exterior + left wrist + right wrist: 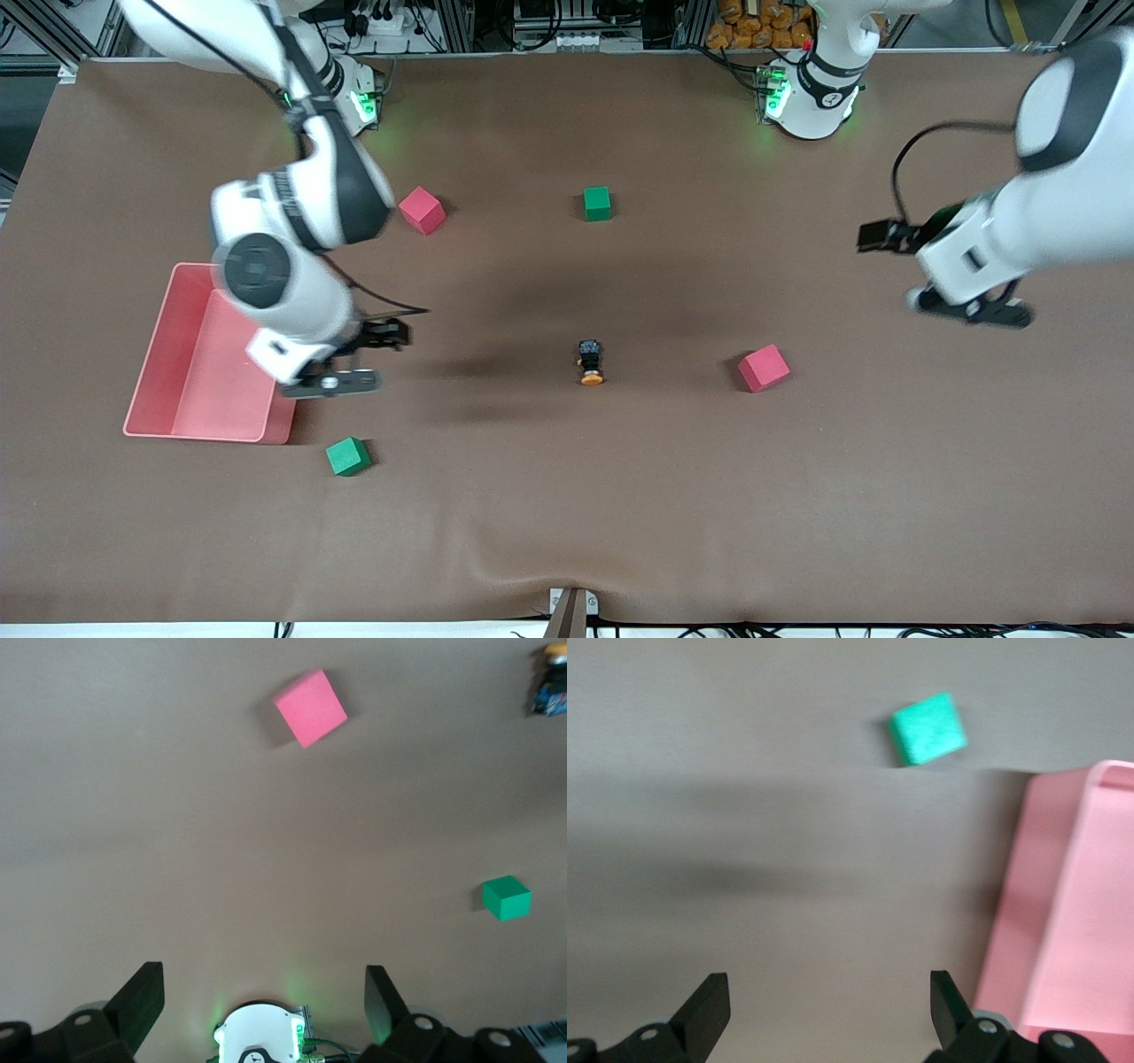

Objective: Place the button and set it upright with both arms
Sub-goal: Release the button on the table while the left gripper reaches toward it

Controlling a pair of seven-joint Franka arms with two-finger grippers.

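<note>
The button [591, 361], lying tipped on bare mat between the wide-open, empty left gripper [970, 308] and right gripper [341, 363], is judged light, rigid, and best pinched across its black body.

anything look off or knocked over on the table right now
The button lies on its side mid-table, orange cap toward the front camera, not upright. Neither open pincer touches it: the right pincer is beside the pink tray, the left pincer over bare table. The foam cubes sit flat.
</note>
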